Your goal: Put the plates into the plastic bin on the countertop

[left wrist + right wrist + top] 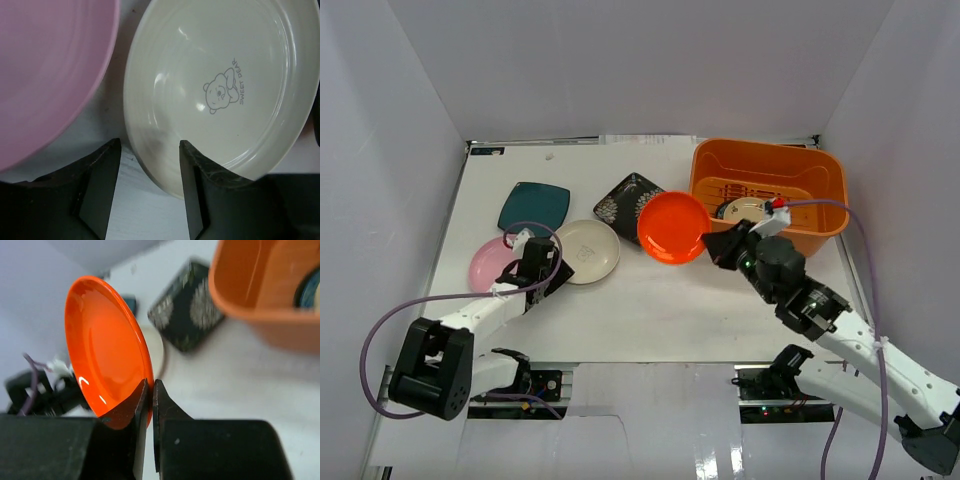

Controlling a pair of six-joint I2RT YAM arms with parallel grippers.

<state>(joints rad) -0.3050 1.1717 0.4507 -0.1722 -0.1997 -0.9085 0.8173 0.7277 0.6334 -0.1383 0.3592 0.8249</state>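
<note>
White countertop (650, 300) | right gripper (150, 386) pinching red-orange plate (107, 345) | left gripper (150, 145) spread astride cream plate (220, 85) rim

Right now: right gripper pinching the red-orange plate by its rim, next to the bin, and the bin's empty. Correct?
The plastic bin isn't empty: the top external view shows two round plates lying in it. The rest holds: the right gripper is shut on the rim of the red-orange plate, next to the bin.
</note>
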